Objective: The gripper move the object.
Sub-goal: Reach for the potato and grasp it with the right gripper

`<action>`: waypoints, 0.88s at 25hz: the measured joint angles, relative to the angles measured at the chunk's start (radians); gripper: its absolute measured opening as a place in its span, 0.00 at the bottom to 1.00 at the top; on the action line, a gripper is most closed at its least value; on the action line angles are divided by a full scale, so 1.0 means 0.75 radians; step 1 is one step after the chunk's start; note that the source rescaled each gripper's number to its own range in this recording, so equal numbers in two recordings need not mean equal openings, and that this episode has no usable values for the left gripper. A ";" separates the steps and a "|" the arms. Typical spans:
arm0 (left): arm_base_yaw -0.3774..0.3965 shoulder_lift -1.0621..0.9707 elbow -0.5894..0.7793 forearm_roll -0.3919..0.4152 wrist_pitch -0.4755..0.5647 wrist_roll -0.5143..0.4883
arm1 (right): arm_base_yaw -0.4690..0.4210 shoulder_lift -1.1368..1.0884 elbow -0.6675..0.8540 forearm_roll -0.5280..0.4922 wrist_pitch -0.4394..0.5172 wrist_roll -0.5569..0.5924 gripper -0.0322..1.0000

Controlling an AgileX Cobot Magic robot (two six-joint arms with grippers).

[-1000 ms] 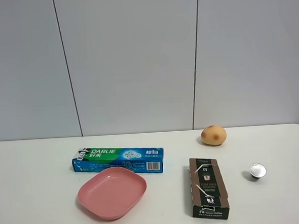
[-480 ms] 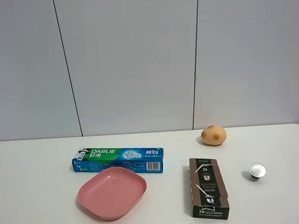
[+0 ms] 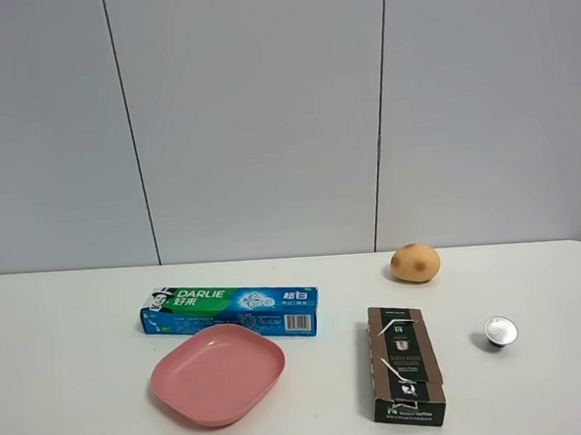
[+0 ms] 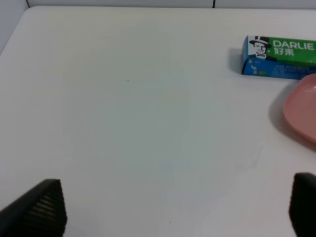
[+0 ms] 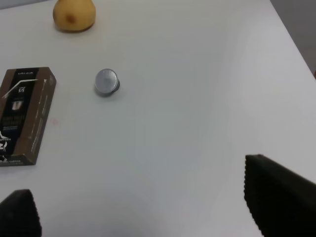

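left gripper: wide open, nothing held, hanging over bare table
right gripper: wide open too, nothing held, on the same side of the table as the object
pink plate: near the front, nothing in it
brown box: near the front, lying flat; white print too small to read
silver capsule: little and round, beside the brown box, not touching it
toothpaste box: just behind the pink plate; big word "DARLIE", a man in a top hat, some Chinese writing
object: yellow-brown with a red-brown spot, far back near the wall, well apart from both grippers
rolling risk: likely to roll away if pinched off to one side, being round and smooth
bumping risk: could knock the silver capsule or brown box, with both lying between the right gripper and the object
mix-up risk: could grab the silver capsule by mistake, being closer
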 joint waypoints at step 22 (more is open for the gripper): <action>0.000 0.000 0.000 0.000 0.000 0.000 | 0.000 1.247 -0.796 0.200 -0.372 -0.433 0.99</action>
